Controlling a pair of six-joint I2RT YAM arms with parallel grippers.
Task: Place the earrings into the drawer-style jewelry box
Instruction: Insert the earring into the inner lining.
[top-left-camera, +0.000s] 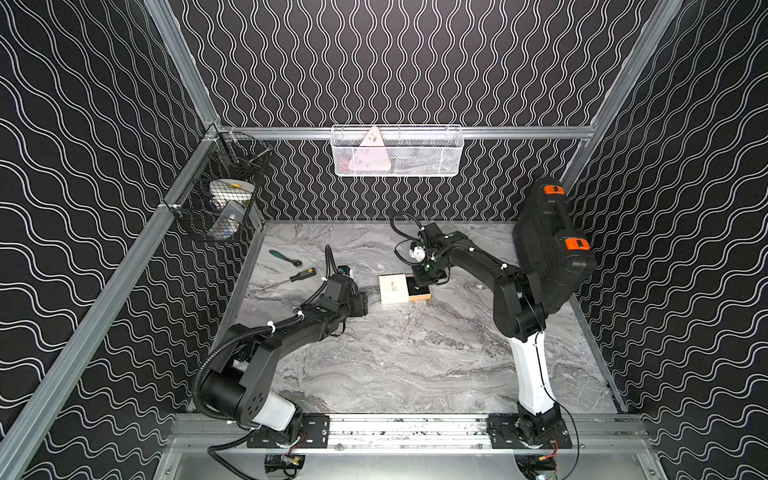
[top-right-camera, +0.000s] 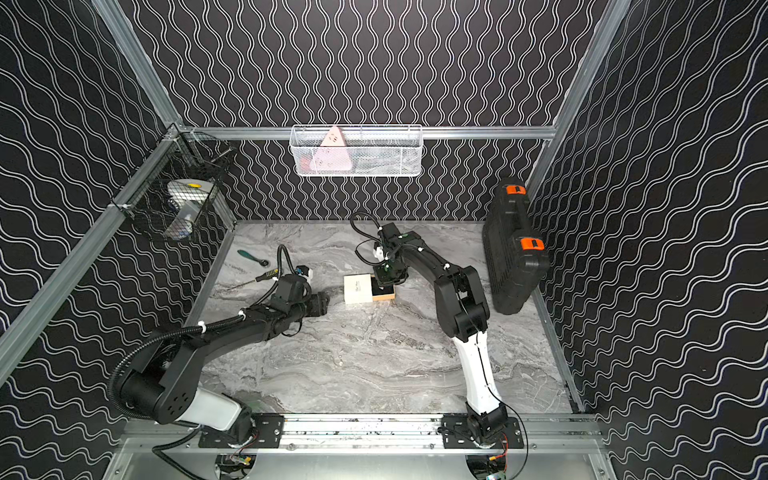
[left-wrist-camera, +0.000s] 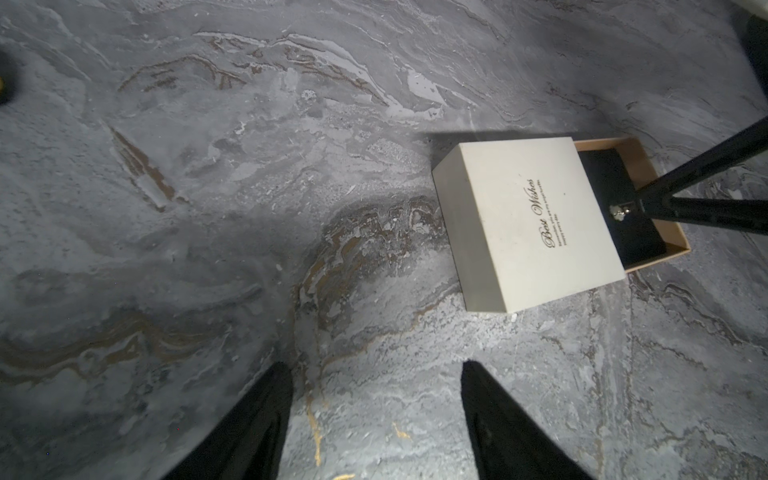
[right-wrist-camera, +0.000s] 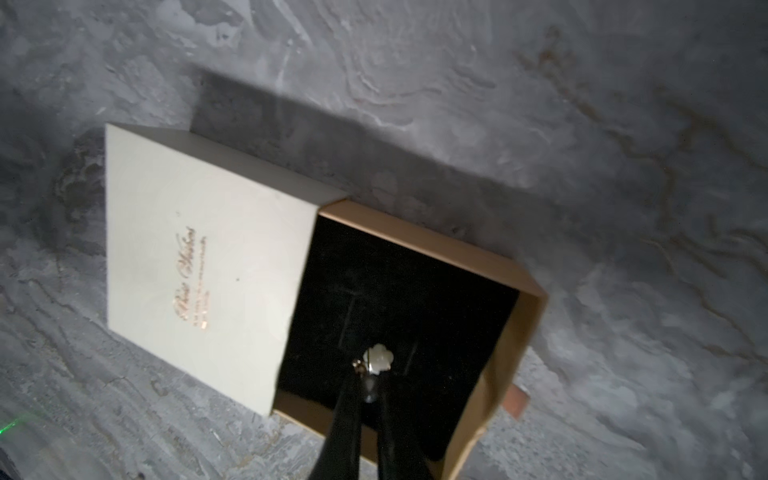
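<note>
Taking 12 o'clock as the back wall, the cream-white square cardboard drawer-style jewelry box lies on the grey marbled table, just toward 12 o'clock of its middle. Its tan cardboard tray is slid out toward 3 o'clock.

The right gripper reaches in from 1 o'clock and pinches a small white flower-shaped earring over the tray's lining. The left gripper, jaws apart, sits near the box at its 9 o'clock without touching it.

A green-handled ratchet and a black-handled screwdriver lie at 10 o'clock, with the ratchet behind. A black plastic case with orange latches stands at 2 o'clock against the side wall. A white mesh basket hangs on the back rail at 12 o'clock. A black wire basket hangs on the side rail at 10 o'clock.
</note>
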